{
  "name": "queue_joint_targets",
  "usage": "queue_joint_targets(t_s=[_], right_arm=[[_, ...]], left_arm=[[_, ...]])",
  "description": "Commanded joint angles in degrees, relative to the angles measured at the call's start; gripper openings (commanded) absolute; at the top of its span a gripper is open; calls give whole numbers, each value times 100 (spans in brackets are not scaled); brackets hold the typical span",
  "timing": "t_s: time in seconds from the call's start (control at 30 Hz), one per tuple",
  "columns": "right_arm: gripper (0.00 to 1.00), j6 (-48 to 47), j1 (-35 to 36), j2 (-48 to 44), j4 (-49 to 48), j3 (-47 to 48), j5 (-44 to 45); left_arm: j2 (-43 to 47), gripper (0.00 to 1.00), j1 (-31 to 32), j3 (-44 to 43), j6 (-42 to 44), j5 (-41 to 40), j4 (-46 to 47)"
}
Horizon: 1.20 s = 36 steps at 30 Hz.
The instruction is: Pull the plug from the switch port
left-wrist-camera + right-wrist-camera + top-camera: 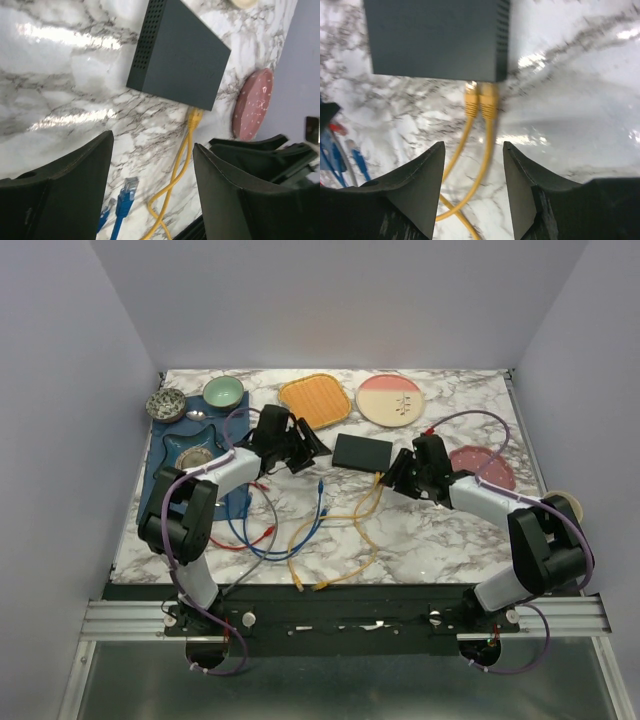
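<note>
The switch (362, 451) is a flat dark grey box in the middle of the marble table; it also shows in the left wrist view (177, 55) and the right wrist view (435, 37). Two yellow plugs (480, 102) sit side by side in its near edge, their yellow cables (360, 515) trailing toward me. My right gripper (473, 150) is open, just short of the plugs, its fingers either side of the cables. My left gripper (152, 145) is open and empty, left of the switch (318, 445).
Loose blue cables (300, 520) and a red one (240, 540) lie at front left. An orange square plate (315, 400), a pink-and-cream plate (390, 400), a maroon plate (485, 465), bowls (222, 392) and a blue mat (170, 470) ring the back and sides.
</note>
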State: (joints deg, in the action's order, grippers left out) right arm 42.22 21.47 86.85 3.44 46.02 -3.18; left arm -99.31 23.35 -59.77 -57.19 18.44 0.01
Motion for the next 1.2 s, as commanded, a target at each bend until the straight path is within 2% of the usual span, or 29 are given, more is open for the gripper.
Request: queue_joint_targets(t_s=[0.0, 0.07, 0.1, 0.13, 0.2, 0.23, 0.3, 0.37, 0.4, 0.43, 0.47, 0.53, 0.57, 0.7, 0.87, 1.0, 1.17], right_arm=[[58, 269, -126, -142, -291, -462, 186], [58, 375, -205, -151, -519, -602, 256], [58, 419, -257, -133, -564, -707, 204], [58, 489, -362, -116, -651, -752, 152], [58, 533, -442, -124, -722, -831, 116], [58, 542, -495, -142, -783, -875, 107], [58, 551, -513, -159, -862, -919, 159], [57, 603, -530, -133, -1055, -972, 169], [56, 621, -548, -98, -1152, -998, 82], [56, 691, -591, -37, -1362, -1016, 20], [53, 735, -609, 120, -1477, -1051, -59], [48, 866, -636, 279, -1784, -1042, -314], [45, 885, -644, 384, -1820, -999, -376], [43, 990, -644, 727, -2014, -955, -482], [45, 1008, -644, 948, -2392, -1007, -578], [51, 1165, -758, 1080, -2830, -1191, -719], [51, 1587, -970, 1527, -3849, -1507, -1211]], left_arm=[[-361, 73, -15, -754, 243, -277, -685], [-405, 72, -6, -966, 436, -602, -966], [-440, 72, 28, -1106, 532, -1274, -1299], [-493, 73, 29, -1403, 638, -1507, -1885], [-546, 73, 11, -1546, 718, -1833, -2188], [-528, 73, 3, -1547, 718, -2270, -2303], [-301, 73, -6, -1424, 595, -2607, -2260], [93, 73, -6, -995, 385, -2679, -1639], [218, 73, -6, -828, 314, -2565, -1297], [306, 71, 2, -487, 296, -2303, -397], [298, 68, 20, -414, 279, -1648, -31], [18, 66, 81, -691, 191, -933, 559], [-392, 63, 195, -886, 191, -294, 596], [-1370, 60, 485, -1642, -2, 763, 921], [-2468, 59, 609, -2170, -555, 1320, 1553], [-2769, 58, 591, -2171, -829, 1435, 1845], [-2875, 58, 547, -2206, -741, 1373, 1599]])
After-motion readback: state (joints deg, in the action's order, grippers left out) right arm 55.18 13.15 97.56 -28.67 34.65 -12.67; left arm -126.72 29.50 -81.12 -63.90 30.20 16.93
